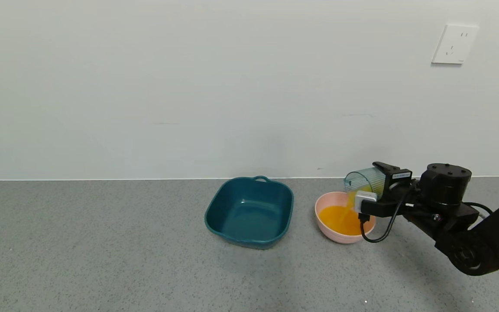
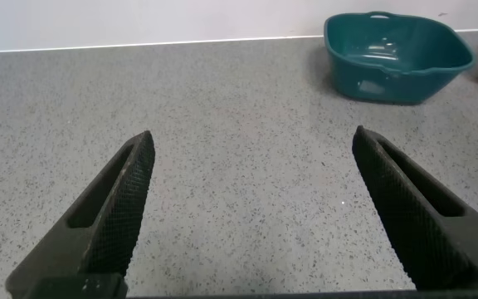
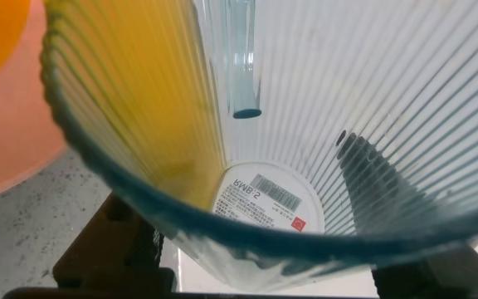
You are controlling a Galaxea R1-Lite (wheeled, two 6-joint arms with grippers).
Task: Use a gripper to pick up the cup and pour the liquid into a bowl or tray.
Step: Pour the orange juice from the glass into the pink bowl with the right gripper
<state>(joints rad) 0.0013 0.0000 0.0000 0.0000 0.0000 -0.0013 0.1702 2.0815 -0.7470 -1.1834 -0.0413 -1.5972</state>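
My right gripper (image 1: 377,187) is shut on the ribbed pale blue-green cup (image 1: 364,180) and holds it tipped on its side over the right rim of the pink bowl (image 1: 325,220). Orange liquid (image 1: 342,219) fills the bowl's bottom, and a thin stream runs from the cup's mouth. In the right wrist view the cup (image 3: 322,124) fills the frame, with a last streak of orange liquid (image 3: 152,100) along its lower wall and the bowl (image 3: 11,141) beyond. My left gripper (image 2: 251,149) is open and empty over bare table, out of the head view.
A dark teal square tray (image 1: 250,211) stands empty just left of the bowl; it also shows in the left wrist view (image 2: 397,56). A white wall rises behind both, with a socket (image 1: 454,44) at the upper right. The surface is grey speckled.
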